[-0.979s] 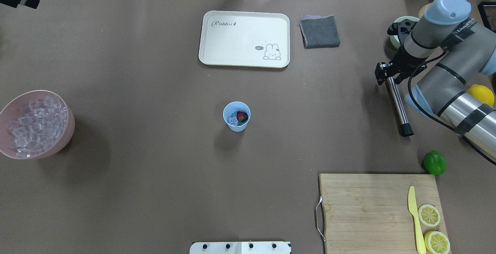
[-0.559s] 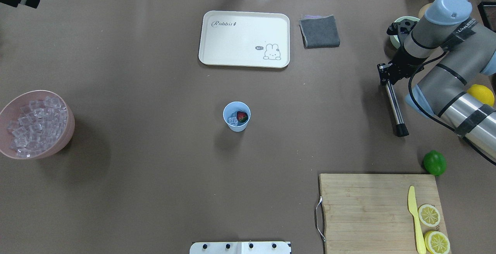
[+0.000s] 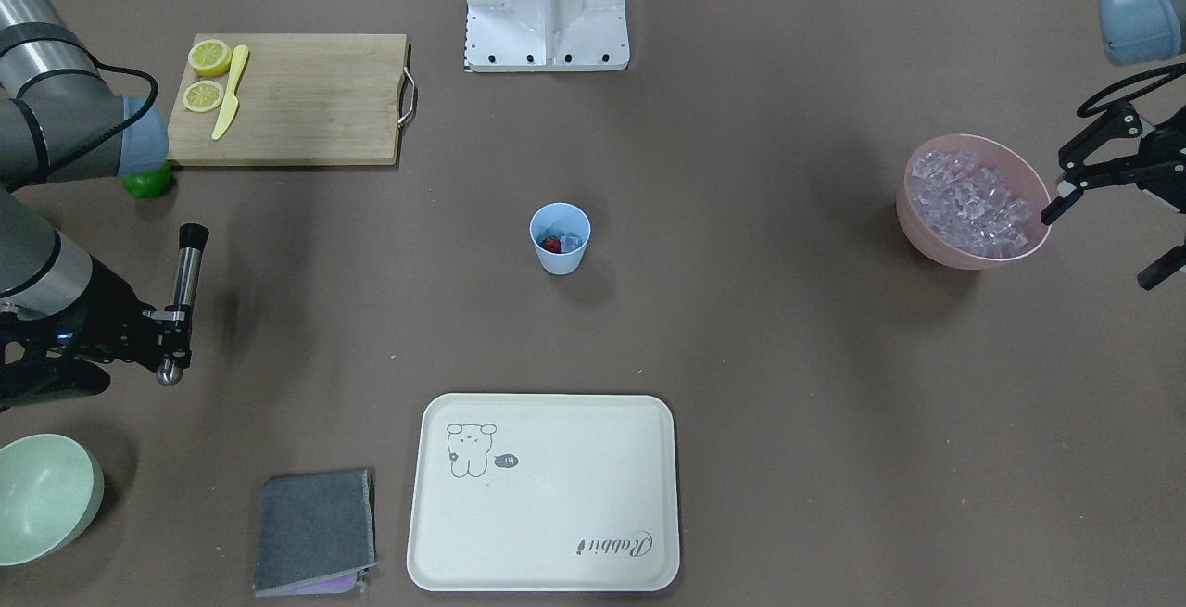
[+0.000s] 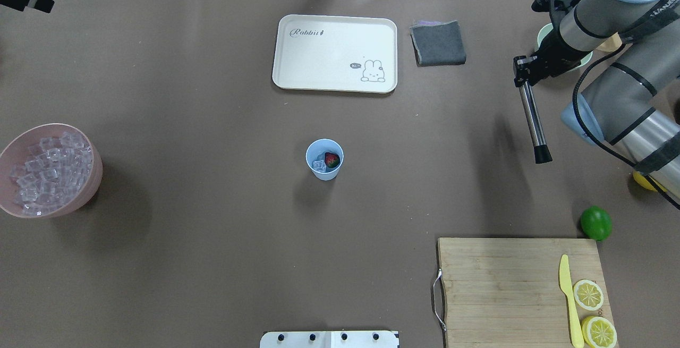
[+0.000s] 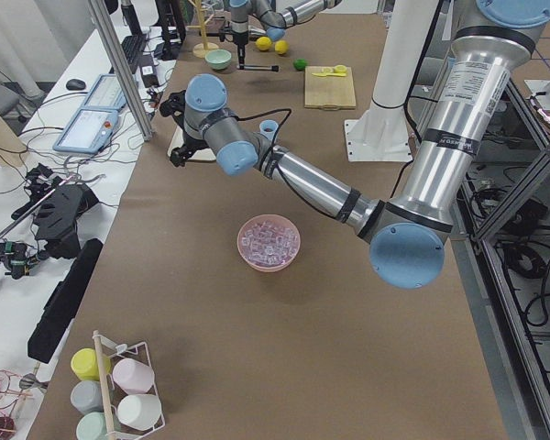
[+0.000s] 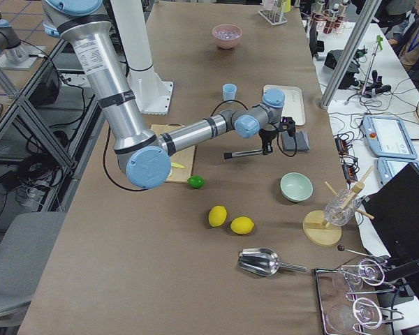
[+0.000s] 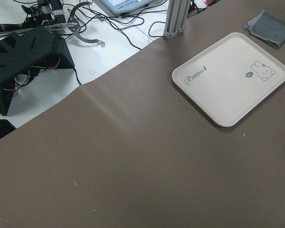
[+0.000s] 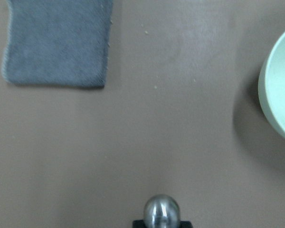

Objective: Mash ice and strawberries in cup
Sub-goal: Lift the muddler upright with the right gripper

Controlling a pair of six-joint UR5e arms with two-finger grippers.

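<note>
The light blue plastic cup stands mid-worktop, holding the red strawberry and clear ice cubes, unmashed. The right end effector grasps a black-tipped steel muddler well apart at the cup's 3 o'clock in the overhead view. The left end effector is released. Next, probably, bring the muddler over the rim and upright.

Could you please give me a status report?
Left end effector open, empty, by pink bowl. Right end effector shut on muddler, well right of cup. Cup upright, ice and strawberry inside, unmashed. Nothing between muddler and cup.

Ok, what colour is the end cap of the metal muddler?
Black cap on the silver muddler; clearest in the overhead exterior view.
</note>
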